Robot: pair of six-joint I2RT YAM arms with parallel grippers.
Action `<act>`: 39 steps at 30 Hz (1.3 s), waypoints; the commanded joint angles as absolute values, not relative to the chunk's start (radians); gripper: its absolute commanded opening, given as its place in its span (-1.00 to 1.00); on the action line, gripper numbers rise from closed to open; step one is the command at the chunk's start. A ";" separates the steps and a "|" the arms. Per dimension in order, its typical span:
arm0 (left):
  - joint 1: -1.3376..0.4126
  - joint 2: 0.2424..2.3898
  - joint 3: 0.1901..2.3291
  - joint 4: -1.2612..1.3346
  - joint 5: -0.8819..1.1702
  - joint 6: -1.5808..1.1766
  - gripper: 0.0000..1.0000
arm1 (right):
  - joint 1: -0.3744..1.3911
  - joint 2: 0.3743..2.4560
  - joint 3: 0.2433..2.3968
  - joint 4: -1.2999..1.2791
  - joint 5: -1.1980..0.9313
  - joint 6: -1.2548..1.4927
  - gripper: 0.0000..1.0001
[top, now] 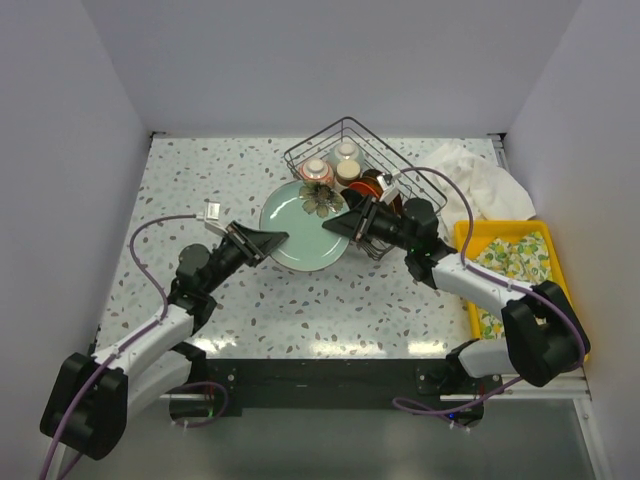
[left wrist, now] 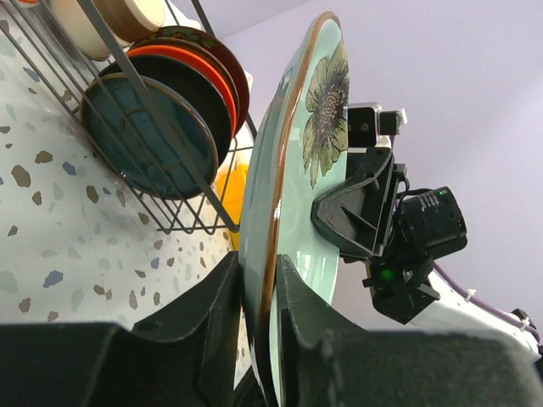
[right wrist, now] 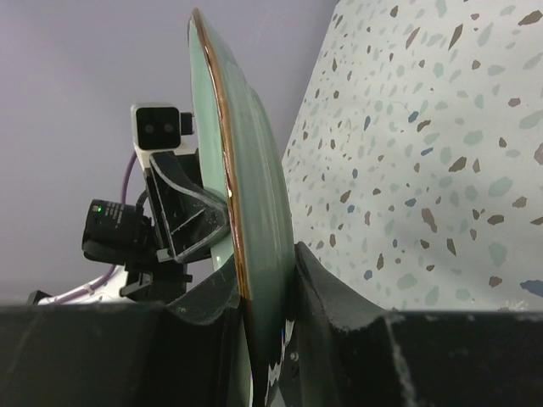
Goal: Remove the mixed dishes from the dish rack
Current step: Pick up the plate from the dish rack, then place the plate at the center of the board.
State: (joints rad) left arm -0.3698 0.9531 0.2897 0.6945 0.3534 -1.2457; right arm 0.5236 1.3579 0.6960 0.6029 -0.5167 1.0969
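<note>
Both grippers clamp one glazed pale green plate [top: 300, 240], brown-rimmed with a painted flower, just in front of the dark wire dish rack [top: 345, 122]. The left gripper [top: 280, 238] holds its left edge and the right gripper [top: 331, 227] its right. A teal plate [left wrist: 123, 136], an orange-red plate [left wrist: 200, 71] and cream cups [top: 317, 168] fill the rack. A white cloth [top: 485, 182] and a yellow tray [top: 495, 229] lie to its right.

Glossy glazed plate [top: 300, 242], metal wire rack [top: 395, 160], smooth speckled tabletop [top: 200, 180].

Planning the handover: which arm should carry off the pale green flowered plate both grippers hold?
Probably left: left gripper holds the plate over speckled table; right gripper crowds the dark wire rack.
</note>
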 commanded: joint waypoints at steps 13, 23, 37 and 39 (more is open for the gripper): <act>-0.379 0.841 0.235 0.749 0.252 -1.273 -1.00 | 0.528 1.237 0.726 0.462 -0.430 0.939 0.46; -0.353 0.853 0.321 0.655 0.155 -1.218 -1.00 | 0.528 1.083 0.779 0.115 -0.322 0.689 0.97; -0.060 1.167 0.485 0.692 0.216 -1.163 -1.00 | 0.528 0.755 0.833 -0.319 -0.175 0.410 0.97; -0.017 1.245 0.514 0.737 0.219 -1.170 -1.00 | 0.528 0.704 0.828 -0.365 -0.155 0.387 0.97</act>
State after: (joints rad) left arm -0.0757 1.1709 0.3935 0.5007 0.1959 -1.1831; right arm 0.5297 0.7773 0.7914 -0.2340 -0.2195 0.4801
